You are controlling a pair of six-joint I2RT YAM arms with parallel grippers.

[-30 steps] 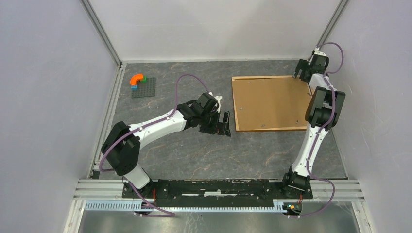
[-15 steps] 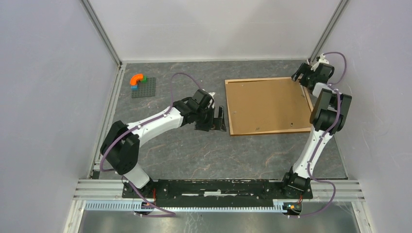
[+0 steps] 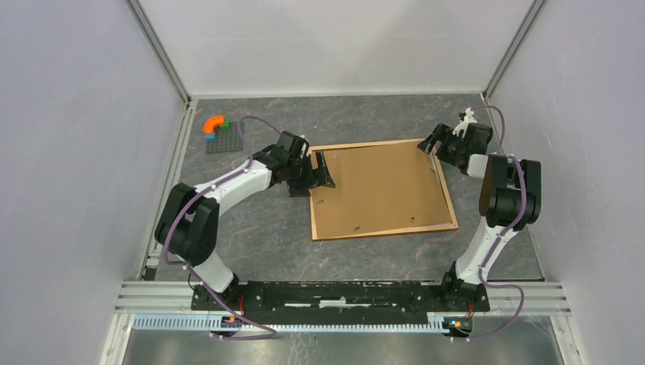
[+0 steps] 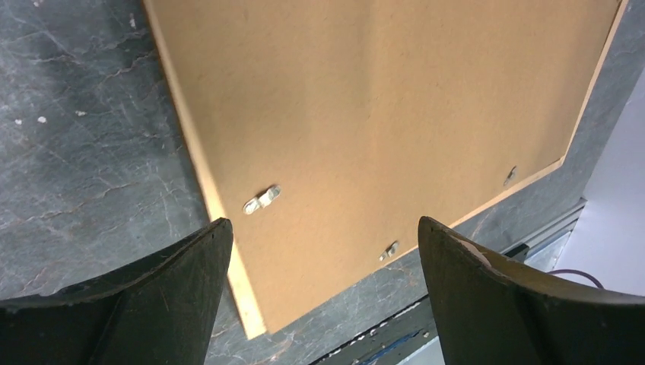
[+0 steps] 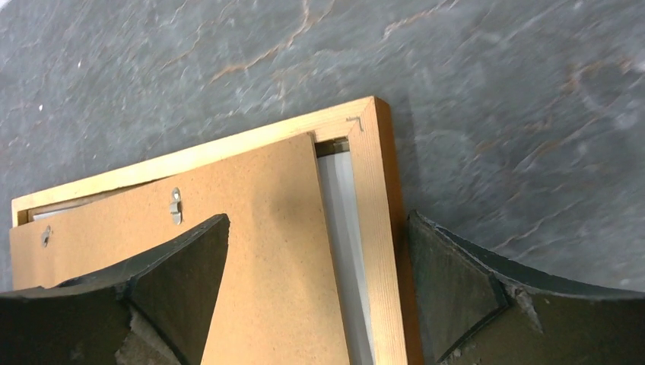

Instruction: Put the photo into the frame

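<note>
The light wooden frame (image 3: 388, 232) lies face down mid-table, slightly rotated, with a brown backing board (image 3: 380, 186) resting in it. My left gripper (image 3: 319, 169) is open at the frame's left edge; in the left wrist view it (image 4: 325, 224) hovers over the board (image 4: 380, 114). At the far right corner my right gripper (image 3: 435, 144) is open. In the right wrist view it (image 5: 319, 219) straddles the moulding (image 5: 376, 228), and a pale strip (image 5: 342, 228) shows between board and moulding. The photo itself is not visible.
A dark baseplate (image 3: 224, 137) with an orange curved brick (image 3: 215, 122) sits at the far left. Small metal clips (image 4: 262, 199) stick up from the board. Side walls close in left and right, and a metal rail (image 3: 342, 293) runs along the near edge.
The frame with its board has slid left and toward the near side, turning a little. Both grippers have moved left along with it, staying at its left edge and far right corner.
</note>
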